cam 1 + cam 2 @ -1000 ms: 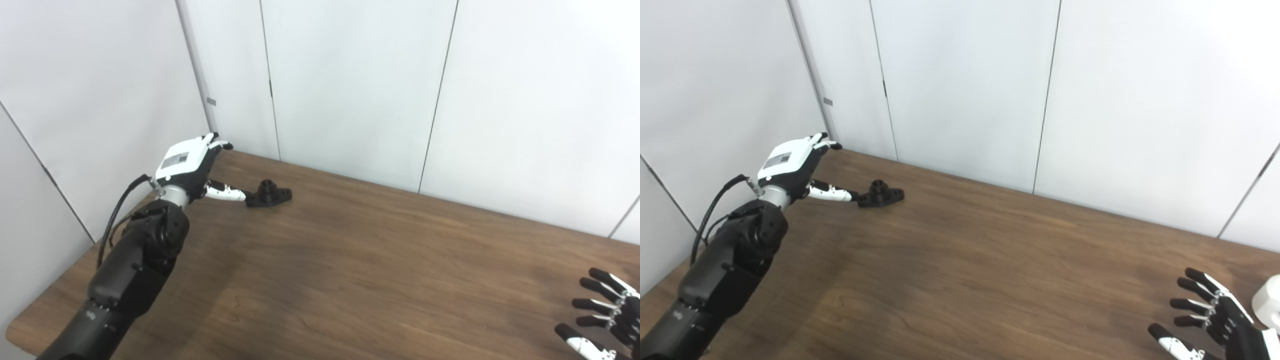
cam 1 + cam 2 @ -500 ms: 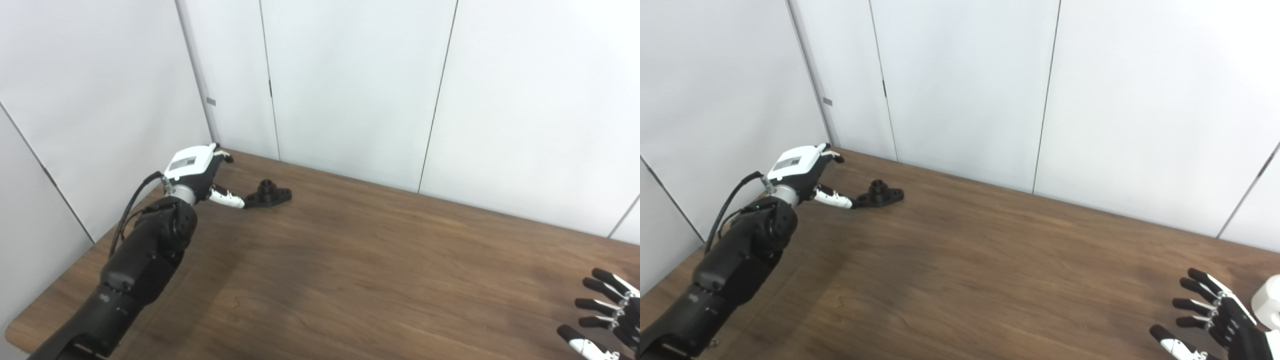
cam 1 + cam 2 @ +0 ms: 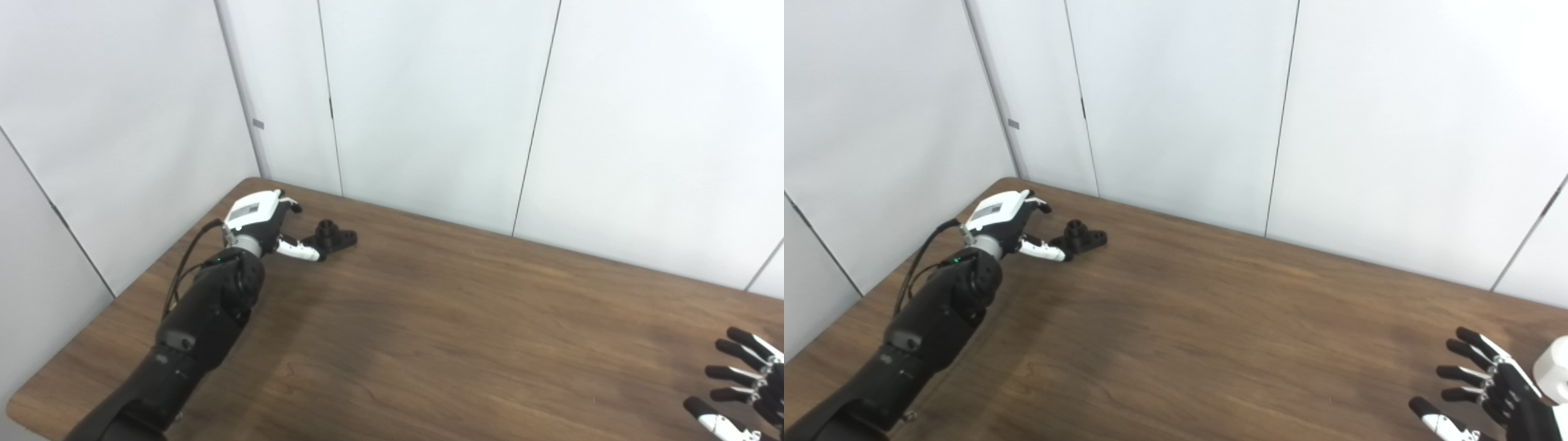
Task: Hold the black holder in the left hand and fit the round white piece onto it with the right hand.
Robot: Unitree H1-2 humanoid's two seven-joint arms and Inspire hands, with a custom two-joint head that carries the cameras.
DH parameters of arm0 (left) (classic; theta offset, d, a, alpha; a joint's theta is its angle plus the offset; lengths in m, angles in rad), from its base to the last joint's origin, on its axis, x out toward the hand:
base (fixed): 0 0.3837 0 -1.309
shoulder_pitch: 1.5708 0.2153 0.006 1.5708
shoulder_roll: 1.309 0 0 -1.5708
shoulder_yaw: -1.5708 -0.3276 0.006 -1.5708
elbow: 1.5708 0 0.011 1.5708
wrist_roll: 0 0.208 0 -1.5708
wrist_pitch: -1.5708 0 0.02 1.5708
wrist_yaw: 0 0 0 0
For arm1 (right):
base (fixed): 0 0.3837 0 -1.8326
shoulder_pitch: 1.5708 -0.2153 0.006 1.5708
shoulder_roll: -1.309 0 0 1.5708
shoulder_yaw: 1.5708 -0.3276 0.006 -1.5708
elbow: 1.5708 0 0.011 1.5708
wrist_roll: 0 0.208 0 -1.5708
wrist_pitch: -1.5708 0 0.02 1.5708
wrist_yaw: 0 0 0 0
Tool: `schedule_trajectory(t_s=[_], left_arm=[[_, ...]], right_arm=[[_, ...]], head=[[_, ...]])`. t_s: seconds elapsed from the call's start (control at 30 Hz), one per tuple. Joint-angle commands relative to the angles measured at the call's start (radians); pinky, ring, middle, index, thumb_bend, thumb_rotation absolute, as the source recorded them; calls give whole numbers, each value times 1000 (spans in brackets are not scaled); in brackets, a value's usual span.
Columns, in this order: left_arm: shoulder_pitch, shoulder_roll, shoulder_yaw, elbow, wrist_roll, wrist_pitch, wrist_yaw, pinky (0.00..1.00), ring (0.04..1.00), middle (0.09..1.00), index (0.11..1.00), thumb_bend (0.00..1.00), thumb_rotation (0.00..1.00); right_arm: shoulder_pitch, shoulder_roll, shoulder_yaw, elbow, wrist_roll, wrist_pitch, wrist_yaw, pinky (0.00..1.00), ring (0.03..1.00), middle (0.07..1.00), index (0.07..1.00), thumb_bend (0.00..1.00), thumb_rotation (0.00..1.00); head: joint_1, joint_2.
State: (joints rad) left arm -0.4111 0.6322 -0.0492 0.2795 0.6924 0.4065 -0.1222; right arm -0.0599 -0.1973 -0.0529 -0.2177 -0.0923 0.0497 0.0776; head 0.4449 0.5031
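The black holder [image 3: 335,237] lies on the wooden table [image 3: 429,318] near the far left corner. My left hand [image 3: 263,215] is open, low over the table just left of the holder, and its thumb overlaps the holder's near end. The round white piece [image 3: 1552,369] shows only in the right eye view, at the right edge. My right hand [image 3: 1488,392] is open with fingers spread, just left of the white piece and apart from it; it also shows in the left eye view [image 3: 744,392].
White wall panels [image 3: 429,110] stand close behind the table's far edge and along its left side. The table's left edge [image 3: 122,294] runs beside my left arm.
My left hand has dropped lower and moved right toward the holder; its thumb now overlaps the holder's end. The holder has stayed in place. The right hand has barely moved.
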Motion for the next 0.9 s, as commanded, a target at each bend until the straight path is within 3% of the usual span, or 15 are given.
schedule_trajectory(t_s=[0.0, 0.3, 0.87], left_arm=[[-49, 18, 1, -2, 2, -19, 46, 1000, 1000, 1000, 820, 1000, 376], [-53, -22, 4, 46, -33, -64, 120, 1000, 1000, 1000, 771, 979, 342], [-56, -25, 7, 145, -117, -83, 147, 1000, 1000, 1000, 761, 973, 349]], right_arm=[[-16, -3, -5, -43, 6, -9, -5, 541, 668, 792, 817, 444, 0], [-12, 0, 4, -70, -13, 14, -8, 538, 668, 790, 816, 431, 0], [6, 3, 6, -119, -16, 48, -4, 541, 678, 799, 822, 419, 0]], head=[[-1, 0], [-10, 2], [-27, 15]])
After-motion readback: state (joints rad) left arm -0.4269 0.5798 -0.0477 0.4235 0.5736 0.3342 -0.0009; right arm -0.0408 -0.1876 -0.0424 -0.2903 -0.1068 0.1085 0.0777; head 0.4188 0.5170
